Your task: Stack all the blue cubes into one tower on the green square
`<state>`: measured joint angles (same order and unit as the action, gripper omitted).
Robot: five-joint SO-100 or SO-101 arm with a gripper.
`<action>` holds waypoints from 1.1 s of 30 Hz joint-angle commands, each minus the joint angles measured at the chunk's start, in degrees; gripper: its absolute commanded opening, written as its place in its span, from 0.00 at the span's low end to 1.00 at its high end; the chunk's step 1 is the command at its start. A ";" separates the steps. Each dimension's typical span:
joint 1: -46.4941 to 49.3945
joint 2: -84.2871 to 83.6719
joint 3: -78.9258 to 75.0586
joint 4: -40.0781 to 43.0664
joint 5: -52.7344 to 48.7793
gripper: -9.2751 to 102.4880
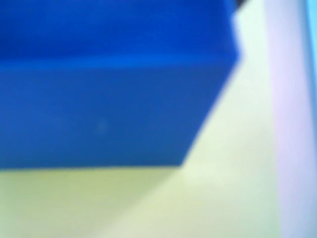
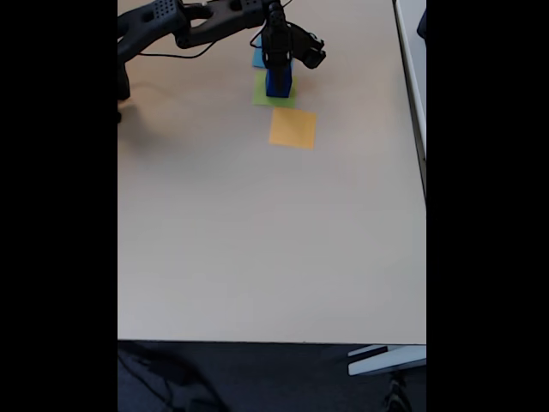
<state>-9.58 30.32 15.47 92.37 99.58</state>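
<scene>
Seeing a dark blue solid cube on the flat yellow-green paper square at the table's 12 o'clock, we cannot judge whether stacking is finished; black gripper atop, jaw state unclear.

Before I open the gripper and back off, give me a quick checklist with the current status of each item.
1. Blue cube stands on the green square: ok.
2. All three blue cubes in the tower: cannot tell, the gripper hides the top.
3. Cube upright, not leaning: looks ok in the fixed view.
4. Bottom cube flat on the green paper: ok in the wrist view.
5. Gripper open or shut: cannot tell.
6. Orange square clear of the cube: ok.
</scene>
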 commanded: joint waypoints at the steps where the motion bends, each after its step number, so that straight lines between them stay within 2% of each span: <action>1: -0.79 0.70 -2.72 0.70 0.88 0.14; 19: -1.67 1.05 -2.90 2.90 4.22 0.15; 33: -1.58 0.70 -4.66 2.90 3.25 0.23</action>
<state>-10.37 30.15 14.33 95.36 103.01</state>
